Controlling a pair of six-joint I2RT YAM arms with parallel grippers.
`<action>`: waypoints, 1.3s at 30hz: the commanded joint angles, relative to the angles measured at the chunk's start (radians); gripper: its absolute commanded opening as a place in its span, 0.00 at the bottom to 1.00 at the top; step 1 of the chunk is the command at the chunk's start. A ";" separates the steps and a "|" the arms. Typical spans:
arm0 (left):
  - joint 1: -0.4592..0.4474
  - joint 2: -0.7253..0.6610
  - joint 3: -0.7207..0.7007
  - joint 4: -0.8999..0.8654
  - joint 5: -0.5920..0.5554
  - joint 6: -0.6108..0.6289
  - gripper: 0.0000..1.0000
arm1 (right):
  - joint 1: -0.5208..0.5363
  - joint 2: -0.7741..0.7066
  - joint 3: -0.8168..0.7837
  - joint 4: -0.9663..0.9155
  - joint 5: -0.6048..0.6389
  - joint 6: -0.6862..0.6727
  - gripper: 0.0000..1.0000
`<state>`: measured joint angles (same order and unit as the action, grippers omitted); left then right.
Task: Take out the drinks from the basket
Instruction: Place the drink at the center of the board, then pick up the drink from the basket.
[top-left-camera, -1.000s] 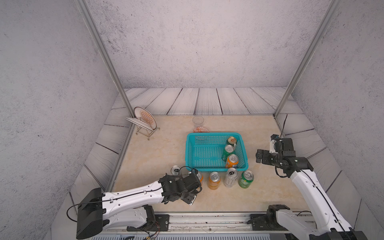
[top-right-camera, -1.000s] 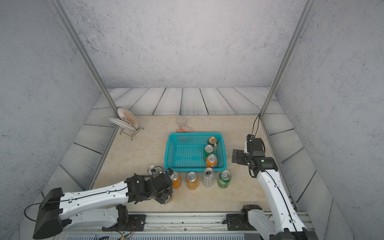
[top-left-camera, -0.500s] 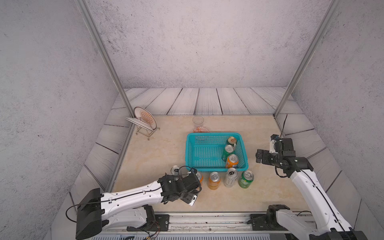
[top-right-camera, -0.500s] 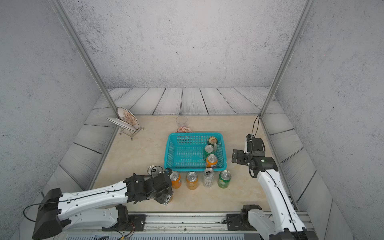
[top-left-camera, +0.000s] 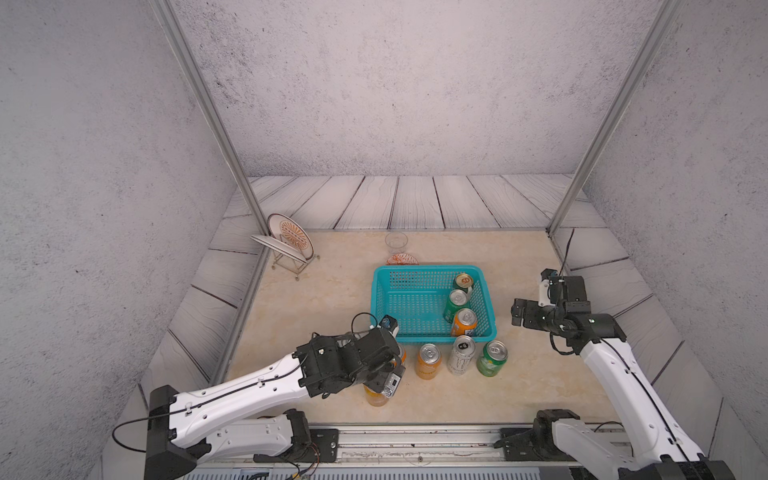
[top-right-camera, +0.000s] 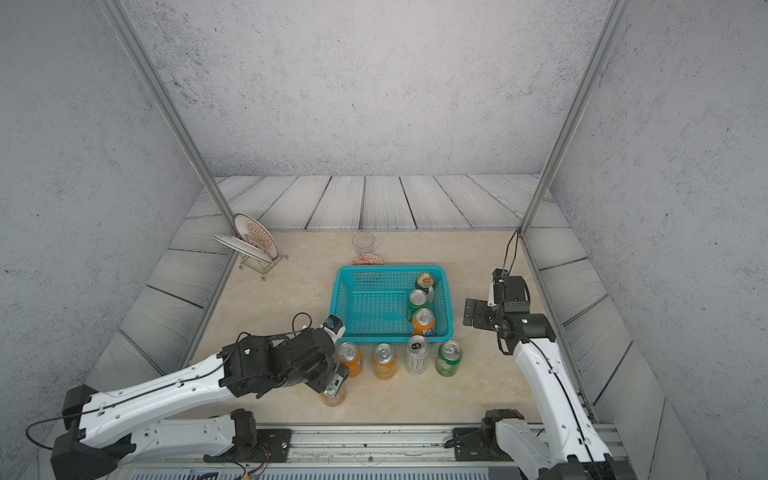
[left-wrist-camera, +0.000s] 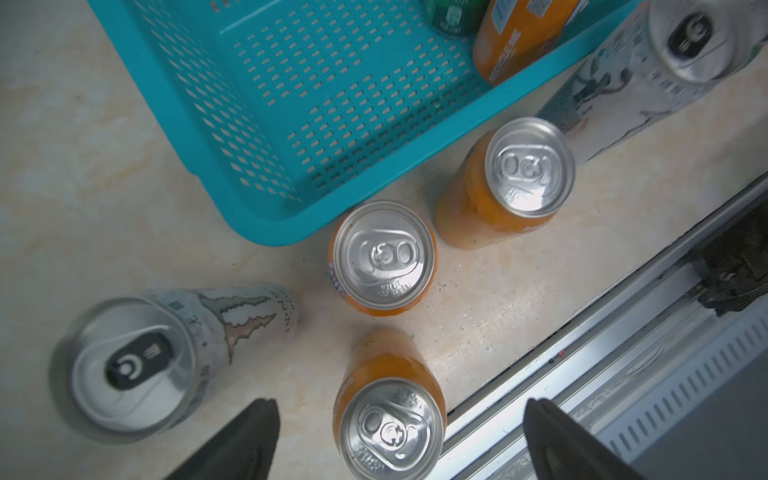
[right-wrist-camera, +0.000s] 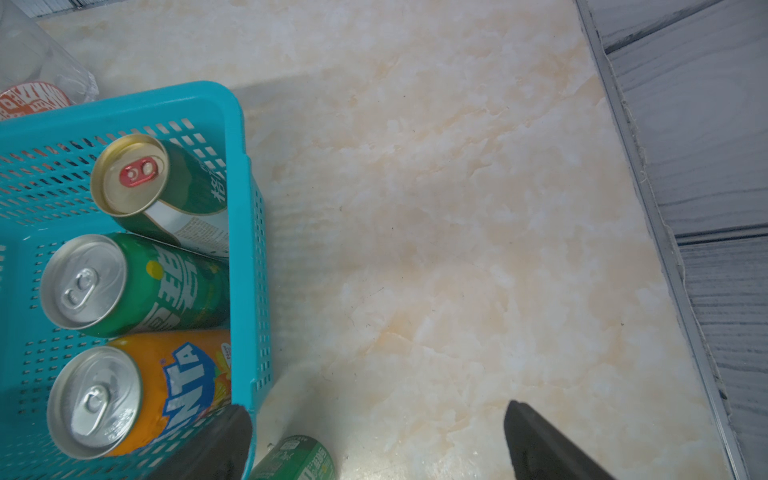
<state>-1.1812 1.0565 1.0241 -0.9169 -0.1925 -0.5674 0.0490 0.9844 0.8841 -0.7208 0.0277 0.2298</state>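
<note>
The teal basket (top-left-camera: 415, 269) (top-right-camera: 390, 269) holds three drinks along its right wall: a gold-topped green can (right-wrist-camera: 129, 174), a green can (right-wrist-camera: 83, 282) and an orange can (right-wrist-camera: 95, 399). In front of it stand an orange can (top-left-camera: 428, 359), a silver can (top-left-camera: 462, 353) and a green can (top-left-camera: 491, 357). My left gripper (left-wrist-camera: 400, 405) is open above another orange can (left-wrist-camera: 388, 419), which stands free between the fingers near the table's front edge. A second silver can (left-wrist-camera: 137, 361) stands beside it. My right gripper (right-wrist-camera: 376, 409) hangs open over bare table right of the basket.
A wire rack with plates (top-left-camera: 286, 241) stands at the back left. A clear glass (top-left-camera: 395, 242) and an orange-patterned bowl (top-left-camera: 402, 259) sit just behind the basket. The metal rail (top-left-camera: 415, 440) runs along the front edge, close to the released can.
My left gripper has opened and let go of the orange can, which now stands on the table. The right arm has not moved.
</note>
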 joint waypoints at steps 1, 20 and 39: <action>-0.003 0.040 0.115 -0.055 -0.065 0.054 0.99 | -0.005 0.007 -0.002 0.004 -0.008 -0.011 0.99; 0.030 0.618 0.733 -0.027 -0.053 0.253 0.99 | -0.007 0.008 -0.003 0.000 0.023 -0.003 1.00; 0.116 1.108 1.159 -0.143 0.094 0.109 0.99 | -0.019 -0.002 -0.007 -0.009 0.075 0.019 0.99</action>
<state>-1.0729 2.1204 2.1323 -0.9840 -0.1001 -0.4110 0.0349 0.9848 0.8841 -0.7219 0.0753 0.2352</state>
